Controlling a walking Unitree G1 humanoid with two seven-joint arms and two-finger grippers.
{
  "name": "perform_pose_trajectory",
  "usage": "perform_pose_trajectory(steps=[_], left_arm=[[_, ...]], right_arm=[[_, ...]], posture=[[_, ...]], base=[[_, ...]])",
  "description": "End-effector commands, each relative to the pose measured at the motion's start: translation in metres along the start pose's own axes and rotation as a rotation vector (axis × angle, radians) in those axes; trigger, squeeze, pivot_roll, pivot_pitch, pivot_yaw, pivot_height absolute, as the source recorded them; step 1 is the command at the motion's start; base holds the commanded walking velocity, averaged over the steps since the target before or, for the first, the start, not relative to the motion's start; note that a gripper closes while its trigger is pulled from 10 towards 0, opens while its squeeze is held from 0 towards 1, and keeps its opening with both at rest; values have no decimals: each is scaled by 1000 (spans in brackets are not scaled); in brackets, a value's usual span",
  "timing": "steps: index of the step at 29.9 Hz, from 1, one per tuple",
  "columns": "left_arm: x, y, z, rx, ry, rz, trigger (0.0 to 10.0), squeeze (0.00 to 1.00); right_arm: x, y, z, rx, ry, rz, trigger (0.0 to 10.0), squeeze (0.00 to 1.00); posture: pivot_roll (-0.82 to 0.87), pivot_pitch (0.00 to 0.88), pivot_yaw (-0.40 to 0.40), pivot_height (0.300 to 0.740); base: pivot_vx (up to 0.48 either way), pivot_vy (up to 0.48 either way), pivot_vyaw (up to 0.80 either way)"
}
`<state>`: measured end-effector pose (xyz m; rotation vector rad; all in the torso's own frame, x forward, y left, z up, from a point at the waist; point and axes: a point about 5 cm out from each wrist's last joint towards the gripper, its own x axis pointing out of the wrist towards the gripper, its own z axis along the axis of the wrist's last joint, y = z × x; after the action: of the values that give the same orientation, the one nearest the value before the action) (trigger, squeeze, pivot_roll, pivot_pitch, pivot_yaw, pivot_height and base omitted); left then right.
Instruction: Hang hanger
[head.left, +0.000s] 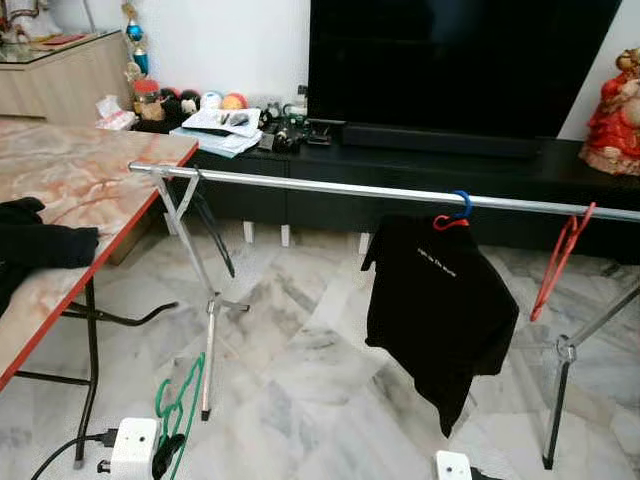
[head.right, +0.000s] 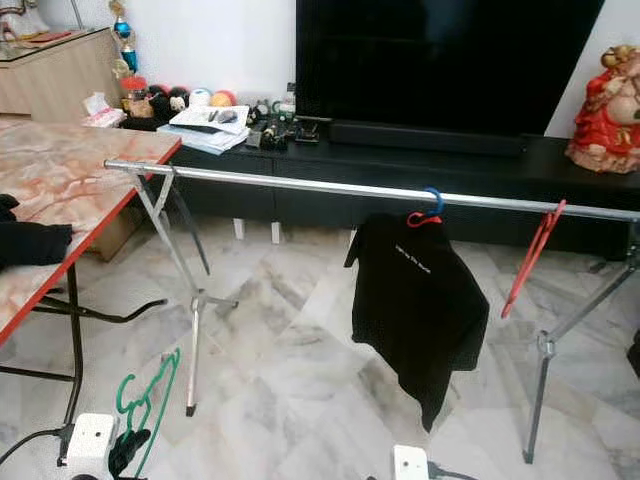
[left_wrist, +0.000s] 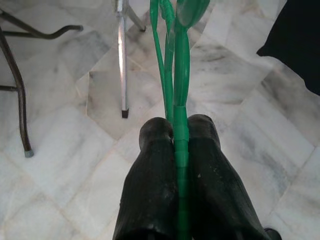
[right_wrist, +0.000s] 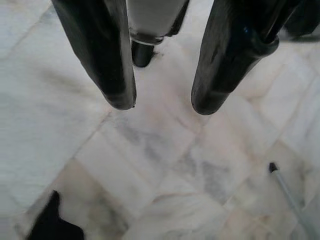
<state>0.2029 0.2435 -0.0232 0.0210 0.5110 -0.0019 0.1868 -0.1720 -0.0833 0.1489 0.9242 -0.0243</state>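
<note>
Marble floor under the long silver clothes rail (head.left: 350, 188). We hold the green plastic hanger (left_wrist: 178, 75) pinched in the left claw (left_wrist: 177, 131), low beside the rail's left-end legs; right claw (right_wrist: 162, 102) spread, idle. Carry step; next we raise its hook over the rail.

Green hanger (left_wrist: 181, 75) in black left gripper (left_wrist: 175, 131). Silver rail (head.left: 330, 186): black shirt (head.left: 440, 310) with white text on a red hanger with blue hook (head.left: 455, 212); bare red hanger (head.left: 560, 260) right. Orange-veined marble table (head.left: 70, 180), red edge. Grey-white marble floor (head.left: 300, 370).
</note>
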Motion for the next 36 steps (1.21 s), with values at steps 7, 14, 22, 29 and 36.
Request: perform_pose_trajectory(steps=[7, 14, 22, 29, 36], left_arm=[[4, -15, 6, 26, -31, -37, 10000, 0], [4, -14, 7, 14, -37, -8, 10000, 0], [-7, 2, 2, 24, -31, 94, 10000, 0], [-19, 9, -5, -2, -31, 152, 10000, 0], [-18, 3, 3, 8, -55, 150, 10000, 0]], right_arm=[[0, -1, -2, -14, 9, -26, 10000, 0], [0, 1, -1, -47, 9, -12, 10000, 0], [-1, -5, -3, -56, 21, -23, 10000, 0], [-3, -9, -9, -90, 39, 5, 10000, 0], [-3, -8, -11, -85, 42, 19, 10000, 0]], posture=[[117, 0, -19, 740], [119, 0, -29, 740], [124, 0, -42, 740], [130, 0, -47, 740], [132, 0, -48, 740]], base=[[0, -472, 0], [0, -472, 0], [0, -59, 0], [0, 0, 114], [275, 0, 750]])
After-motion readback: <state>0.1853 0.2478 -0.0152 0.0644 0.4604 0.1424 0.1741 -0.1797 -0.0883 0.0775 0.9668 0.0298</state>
